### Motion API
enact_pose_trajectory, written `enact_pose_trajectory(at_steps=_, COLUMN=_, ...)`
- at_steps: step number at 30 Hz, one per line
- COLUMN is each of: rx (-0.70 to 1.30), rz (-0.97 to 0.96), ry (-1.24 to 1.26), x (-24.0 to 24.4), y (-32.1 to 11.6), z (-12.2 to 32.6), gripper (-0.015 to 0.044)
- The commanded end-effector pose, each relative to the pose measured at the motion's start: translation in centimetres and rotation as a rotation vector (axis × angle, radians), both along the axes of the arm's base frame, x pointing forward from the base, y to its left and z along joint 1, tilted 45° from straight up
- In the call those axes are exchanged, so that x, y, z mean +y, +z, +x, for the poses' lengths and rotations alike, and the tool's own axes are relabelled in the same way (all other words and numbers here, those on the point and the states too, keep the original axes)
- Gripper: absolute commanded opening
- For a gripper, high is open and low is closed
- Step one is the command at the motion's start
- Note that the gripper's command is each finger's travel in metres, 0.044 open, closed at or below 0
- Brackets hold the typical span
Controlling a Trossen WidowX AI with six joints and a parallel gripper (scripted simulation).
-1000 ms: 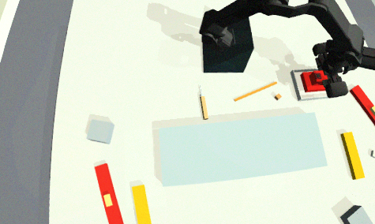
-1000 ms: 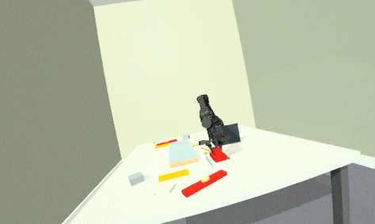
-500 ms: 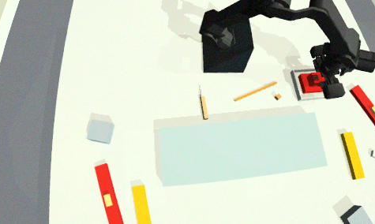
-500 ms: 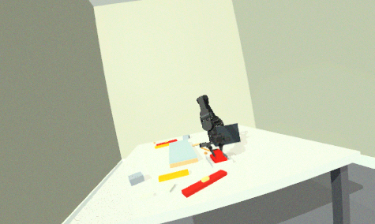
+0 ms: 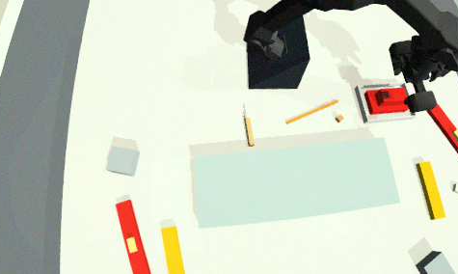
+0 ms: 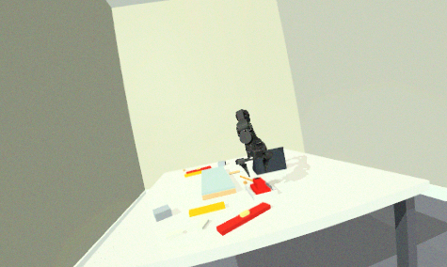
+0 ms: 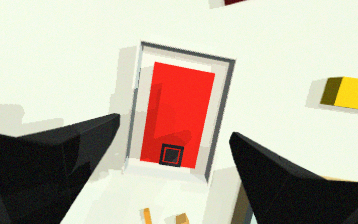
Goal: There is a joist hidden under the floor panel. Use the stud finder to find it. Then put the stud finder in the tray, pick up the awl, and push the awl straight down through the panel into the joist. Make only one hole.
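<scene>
The red stud finder [image 5: 374,105] [image 6: 260,187] [image 7: 185,107] lies flat inside the grey-walled tray [image 5: 361,105] [image 7: 223,120]; its raised part with a black square shows in the wrist view. My gripper [image 7: 177,128] is wide open above the tray, its fingers on either side of it, with nothing between them. The awl [image 5: 249,132] lies on the table by the panel's far edge, its thin metal tip pointing away from the panel. The pale green floor panel [image 5: 294,183] [image 6: 216,180] shows no visible hole. The joist is hidden.
An orange stick [image 5: 312,112] and a small orange block [image 5: 339,118] lie between awl and tray. A red level [image 5: 450,127] [image 6: 232,224] and a yellow bar [image 5: 431,190] [image 6: 207,209] lie to the tray's side. A grey block [image 5: 123,160] stands left of the panel.
</scene>
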State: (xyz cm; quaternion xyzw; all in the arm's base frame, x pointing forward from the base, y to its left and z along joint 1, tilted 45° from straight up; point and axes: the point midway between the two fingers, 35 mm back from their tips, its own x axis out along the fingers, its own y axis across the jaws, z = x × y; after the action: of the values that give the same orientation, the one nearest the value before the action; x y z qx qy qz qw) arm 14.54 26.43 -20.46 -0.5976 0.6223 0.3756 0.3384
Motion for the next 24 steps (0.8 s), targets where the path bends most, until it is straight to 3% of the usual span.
enact_pose_trajectory(at_steps=1, rx=-0.012, rz=0.029, ry=-0.002, x=2.7, y=2.5, z=0.2, gripper=0.044)
enact_pose_trajectory(at_steps=4, rx=-0.035, rz=0.029, ry=-0.027, x=1.4, y=2.3, z=1.2, gripper=0.044)
enact_pose_trajectory(at_steps=15, rx=-0.384, rz=-0.05, ry=-0.54, x=-11.1, y=14.0, z=12.1, gripper=0.044)
enact_pose_trajectory(at_steps=24, rx=-0.679, rz=-0.192, ry=-0.959, x=-25.1, y=22.2, z=13.0, gripper=0.044)
